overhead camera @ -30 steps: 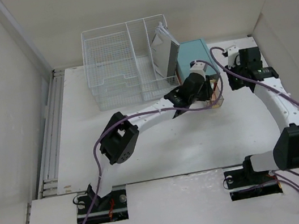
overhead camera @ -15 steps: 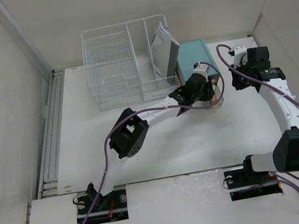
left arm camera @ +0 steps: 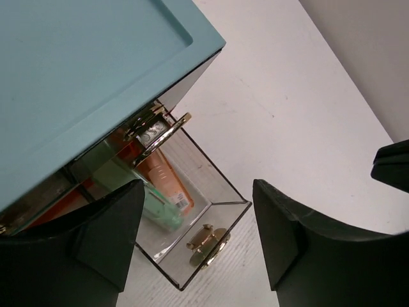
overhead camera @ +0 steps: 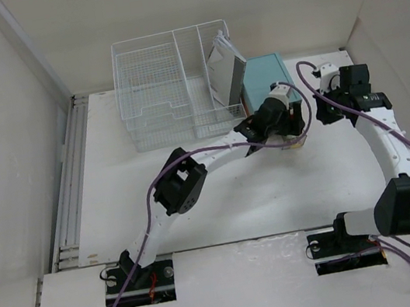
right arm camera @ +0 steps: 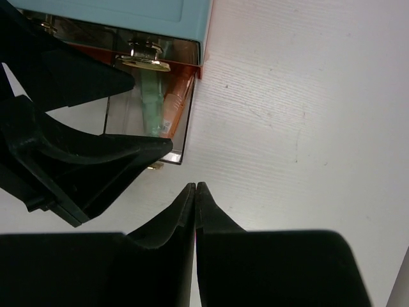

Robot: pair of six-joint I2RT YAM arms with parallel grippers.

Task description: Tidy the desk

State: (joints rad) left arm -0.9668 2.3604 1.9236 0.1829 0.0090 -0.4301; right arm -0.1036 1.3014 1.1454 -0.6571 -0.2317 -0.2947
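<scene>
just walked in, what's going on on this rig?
The left gripper, jaws open, hangs over the pulled-out clear drawer of the teal drawer box, above its gold handle. Orange and green items lie inside. The right gripper, jaws shut on nothing, hovers over the desk beside the box.

One desk [overhead camera: 275,193], one wire basket [overhead camera: 157,126], one teal drawer box [overhead camera: 266,72], two arms [overhead camera: 213,154] [overhead camera: 389,150].

open drawer [left arm camera: 198,224] juts from teal box [left arm camera: 77,64], desk [left arm camera: 281,96] bare beyond
</scene>
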